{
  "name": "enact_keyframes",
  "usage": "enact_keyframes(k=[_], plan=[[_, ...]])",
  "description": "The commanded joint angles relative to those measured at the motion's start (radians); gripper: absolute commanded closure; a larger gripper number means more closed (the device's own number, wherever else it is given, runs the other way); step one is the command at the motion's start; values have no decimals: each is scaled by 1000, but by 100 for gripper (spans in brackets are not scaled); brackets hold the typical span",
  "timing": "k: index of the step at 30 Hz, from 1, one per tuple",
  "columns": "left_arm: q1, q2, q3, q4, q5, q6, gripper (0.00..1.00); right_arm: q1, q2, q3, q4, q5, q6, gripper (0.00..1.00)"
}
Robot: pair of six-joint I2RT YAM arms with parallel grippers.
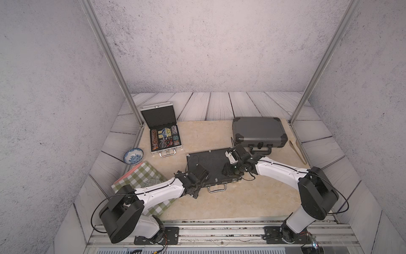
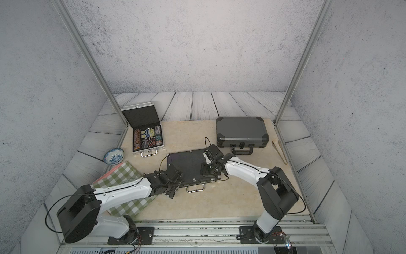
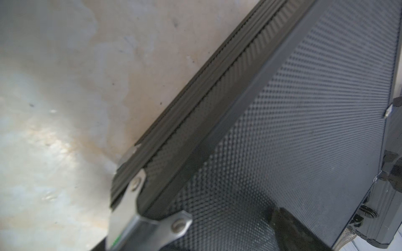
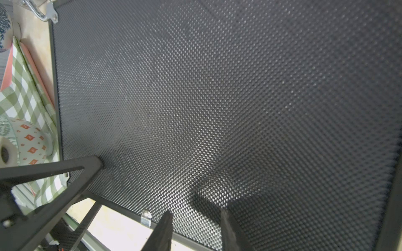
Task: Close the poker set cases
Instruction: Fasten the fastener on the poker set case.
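Observation:
The flat black poker case (image 1: 211, 162) (image 2: 186, 162) lies mid-table with its lid down on the base; its dimpled lid (image 4: 217, 97) fills the right wrist view. My left gripper (image 1: 196, 182) is open at the case's front left corner (image 3: 152, 217), with one dark finger (image 3: 289, 228) over the lid. My right gripper (image 4: 196, 228) (image 1: 228, 171) is over the lid's right part, open a narrow gap with nothing between its fingers. The small silver case (image 1: 163, 136) at the back left stands open, showing chips. The large grey case (image 1: 259, 132) at the back right is closed.
A blue-and-white bowl (image 1: 133, 155) sits at the left edge. A green checked cloth (image 1: 140, 180) lies under my left arm. Wooden tongs (image 1: 298, 151) lie along the right edge. Two slanted metal posts (image 1: 131, 105) rise from the table's back corners.

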State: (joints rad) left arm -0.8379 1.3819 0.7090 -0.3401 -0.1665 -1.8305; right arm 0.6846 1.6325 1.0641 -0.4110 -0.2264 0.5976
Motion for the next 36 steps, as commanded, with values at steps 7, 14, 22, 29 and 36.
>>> enact_keyframes(k=[7, 14, 22, 29, 36], plan=[[-36, -19, 53, -270, 85, 45, 7, -13, 49, -44, -79, 32, -2, 60], [-38, 34, 13, -108, 95, -27, 6, -13, 49, -42, -87, 32, -8, 60], [-36, 112, 58, -127, 68, -24, 6, -20, 40, -61, -93, 42, -22, 60], [-36, 129, 63, -180, 46, -14, 6, -29, 52, -61, -83, 30, -20, 60], [-36, 133, 29, -159, -33, -49, 9, -30, 58, -61, -81, 25, -23, 60]])
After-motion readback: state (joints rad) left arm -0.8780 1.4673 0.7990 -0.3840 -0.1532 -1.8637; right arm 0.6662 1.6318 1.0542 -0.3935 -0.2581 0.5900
